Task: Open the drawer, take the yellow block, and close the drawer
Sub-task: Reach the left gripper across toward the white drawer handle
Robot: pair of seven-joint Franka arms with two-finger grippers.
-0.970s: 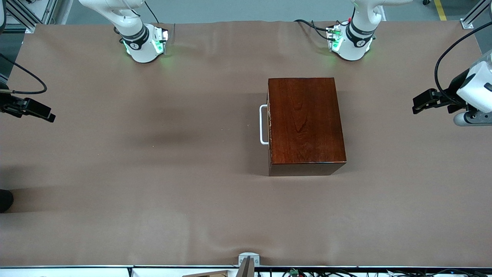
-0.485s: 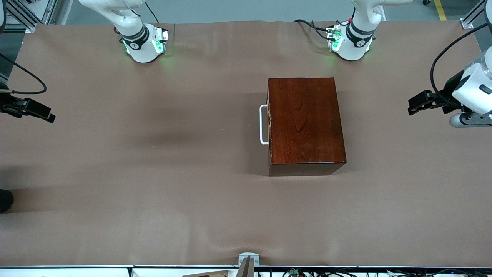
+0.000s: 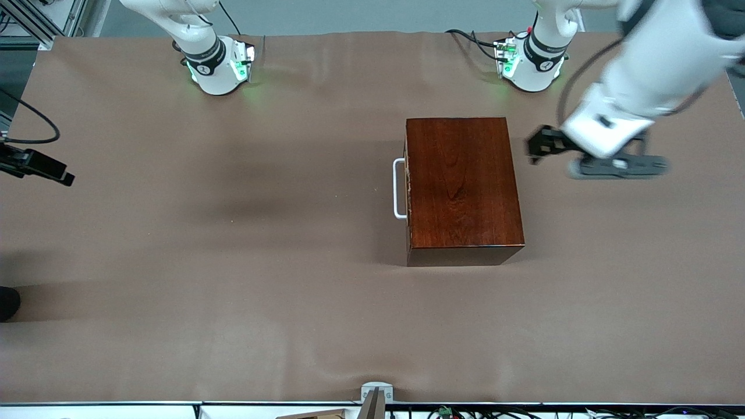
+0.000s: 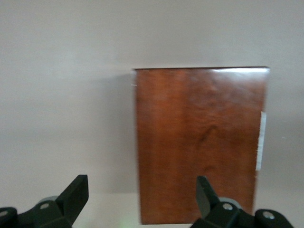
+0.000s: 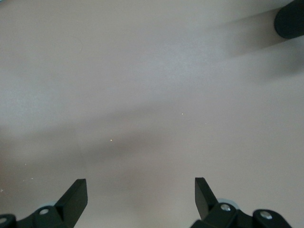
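The dark reddish-brown wooden box (image 3: 463,186) stands on the table, nearer the left arm's base. Its drawer (image 3: 407,192) is shut, and the white bar handle (image 3: 398,189) faces the right arm's end of the table. My left gripper (image 3: 536,148) hovers open and empty beside the box's rear side, toward the left arm's end. The left wrist view shows the box top (image 4: 199,142) and the handle (image 4: 259,142) ahead of the open left gripper (image 4: 140,190). My right gripper (image 3: 58,173) waits open over the table's edge at the right arm's end, above bare cover (image 5: 140,190). The yellow block is hidden.
A brown cover (image 3: 233,262) spreads over the table. The two arm bases (image 3: 218,67) (image 3: 532,64) stand along the edge farthest from the front camera. A dark round object (image 3: 7,302) sits at the edge at the right arm's end. A camera mount (image 3: 375,396) is at the near edge.
My left arm has swung in from the table's end and its gripper now hangs close beside the box. The right gripper has drifted slightly outward. The box has not moved.
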